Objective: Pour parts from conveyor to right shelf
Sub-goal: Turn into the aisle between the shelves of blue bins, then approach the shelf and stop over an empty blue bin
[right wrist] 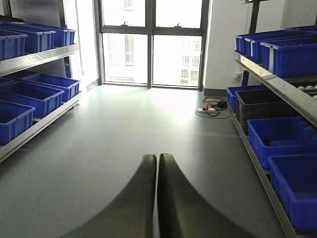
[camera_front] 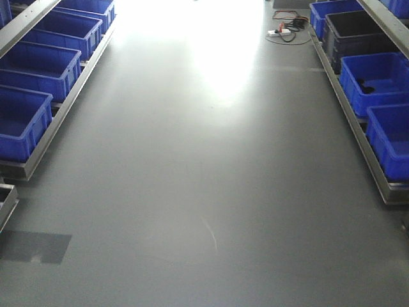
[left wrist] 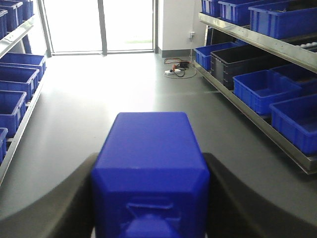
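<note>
A royal-blue boxy part point(left wrist: 148, 144) with a small knob on its near face fills the left wrist view, and my left gripper point(left wrist: 151, 157) is shut on it, one dark finger on each side. My right gripper point(right wrist: 157, 156) is shut with nothing in it, its fingertips pressed together above the grey floor. The right shelf point(camera_front: 358, 131) runs along the right side, a steel rack carrying large blue bins point(camera_front: 376, 80); it also shows in the wrist views, right shelf point(left wrist: 257, 124) and right shelf point(right wrist: 257, 171). The conveyor is out of view. Neither gripper shows in the front view.
A matching steel rack with blue bins point(camera_front: 38, 64) lines the left side. One dark bin point(camera_front: 354, 32) sits among the blue ones on the right. A power strip with cables point(camera_front: 284, 29) lies on the floor at the far end, before tall windows point(right wrist: 153, 44).
</note>
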Tool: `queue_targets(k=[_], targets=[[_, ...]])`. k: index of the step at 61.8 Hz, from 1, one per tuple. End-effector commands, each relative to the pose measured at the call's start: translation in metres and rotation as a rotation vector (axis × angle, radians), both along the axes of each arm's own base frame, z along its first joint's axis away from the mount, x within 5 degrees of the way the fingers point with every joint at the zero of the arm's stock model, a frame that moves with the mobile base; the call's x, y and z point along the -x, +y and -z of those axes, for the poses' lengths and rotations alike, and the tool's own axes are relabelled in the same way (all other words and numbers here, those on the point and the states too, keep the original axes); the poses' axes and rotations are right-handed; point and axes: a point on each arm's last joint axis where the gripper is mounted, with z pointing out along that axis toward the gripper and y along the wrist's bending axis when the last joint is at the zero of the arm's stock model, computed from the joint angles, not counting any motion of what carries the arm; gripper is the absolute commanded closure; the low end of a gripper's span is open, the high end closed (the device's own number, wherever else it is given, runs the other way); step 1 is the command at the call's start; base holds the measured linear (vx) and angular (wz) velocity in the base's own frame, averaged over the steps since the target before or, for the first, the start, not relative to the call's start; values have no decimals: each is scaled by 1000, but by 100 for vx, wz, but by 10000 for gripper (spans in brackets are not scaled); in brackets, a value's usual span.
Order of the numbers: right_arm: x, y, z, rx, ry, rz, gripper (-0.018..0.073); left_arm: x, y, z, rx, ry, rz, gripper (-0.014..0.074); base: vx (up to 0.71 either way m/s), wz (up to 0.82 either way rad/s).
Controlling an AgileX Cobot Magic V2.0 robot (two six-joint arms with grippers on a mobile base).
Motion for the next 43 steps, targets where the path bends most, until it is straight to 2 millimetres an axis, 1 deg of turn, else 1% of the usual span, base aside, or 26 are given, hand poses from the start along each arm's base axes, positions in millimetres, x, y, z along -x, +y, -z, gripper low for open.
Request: queue_targets(k=[1, 14, 23, 32, 43], targets=[[-2, 0, -1, 8, -45, 4, 568, 0, -1, -15, 24, -84, 16, 603, 61, 15], [-2, 0, -1, 8, -45, 4, 568, 0, -1, -15, 24, -84, 16, 603, 57, 17], [-2, 0, -1, 8, -45, 4, 568, 0, -1, -15, 23, -85, 17, 603, 50, 34], [-2, 0, -1, 8, -45, 4, 568, 0, -1, -15, 23, -85, 17, 603, 43, 67], [-2, 0, -1, 8, -45, 4, 568, 0, -1, -15, 23, -85, 17, 603, 36, 101]])
